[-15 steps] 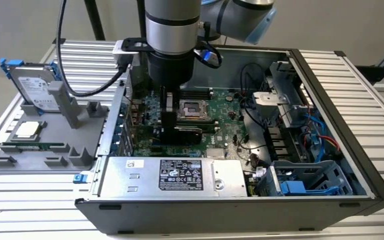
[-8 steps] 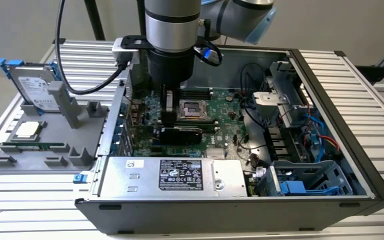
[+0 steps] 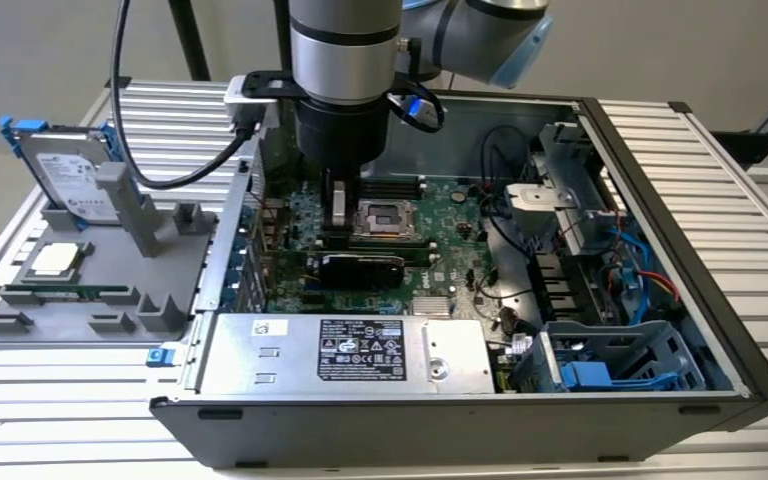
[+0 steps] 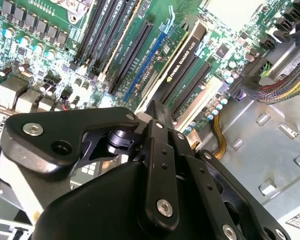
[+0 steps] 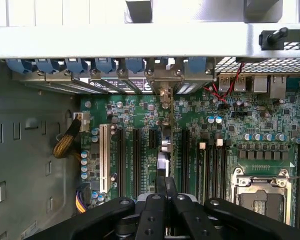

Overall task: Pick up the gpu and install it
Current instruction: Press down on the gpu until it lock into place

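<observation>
gpu: stands on edge inside the open computer case, low over the motherboard, cooler block facing the exterior view's near side.
gpu long axis: in the exterior view it runs across the board towards the exterior view's left; in the first wrist view the card is edge-on, a thin line leading straight away from the fingertips to the rear bracket openings.
gpu against slot: in line with one of the long expansion slots; whether it is fully seated I cannot tell.
gripper: directly above the card, pointing down, near the middle of its length.
gripper state: the fingers are drawn close together and appear clamped on the card's upper edge in both wrist views.
neighbours: CPU socket just behind the card; hard drive well apart, on the grey fixture outside the case.
</observation>
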Tool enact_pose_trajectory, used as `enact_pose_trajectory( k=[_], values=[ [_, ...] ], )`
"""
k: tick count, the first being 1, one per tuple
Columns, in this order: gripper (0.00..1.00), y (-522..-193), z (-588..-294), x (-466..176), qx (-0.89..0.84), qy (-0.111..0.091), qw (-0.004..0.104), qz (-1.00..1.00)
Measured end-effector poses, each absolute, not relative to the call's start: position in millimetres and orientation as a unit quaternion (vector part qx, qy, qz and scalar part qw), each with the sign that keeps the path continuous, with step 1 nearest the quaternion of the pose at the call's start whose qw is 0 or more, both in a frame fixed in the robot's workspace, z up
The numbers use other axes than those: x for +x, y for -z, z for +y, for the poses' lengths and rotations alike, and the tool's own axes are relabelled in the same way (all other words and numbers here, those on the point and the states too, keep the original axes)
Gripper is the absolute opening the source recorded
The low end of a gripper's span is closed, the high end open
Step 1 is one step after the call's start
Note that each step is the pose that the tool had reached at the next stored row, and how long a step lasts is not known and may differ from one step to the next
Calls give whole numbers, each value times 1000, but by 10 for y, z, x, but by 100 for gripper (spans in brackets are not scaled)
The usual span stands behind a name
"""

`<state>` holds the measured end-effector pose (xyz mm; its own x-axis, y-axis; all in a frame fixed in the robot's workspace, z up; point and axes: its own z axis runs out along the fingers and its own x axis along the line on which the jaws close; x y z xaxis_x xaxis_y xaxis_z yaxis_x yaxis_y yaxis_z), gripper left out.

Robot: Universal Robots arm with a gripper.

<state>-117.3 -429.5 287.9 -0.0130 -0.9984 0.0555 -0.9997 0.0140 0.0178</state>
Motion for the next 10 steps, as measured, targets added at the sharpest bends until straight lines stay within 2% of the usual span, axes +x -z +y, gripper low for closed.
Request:
enact_pose_trajectory(
  k=[10],
  values=[
    [0, -2879, -4296, -1173, 702, -11, 24, -712]
  ],
)
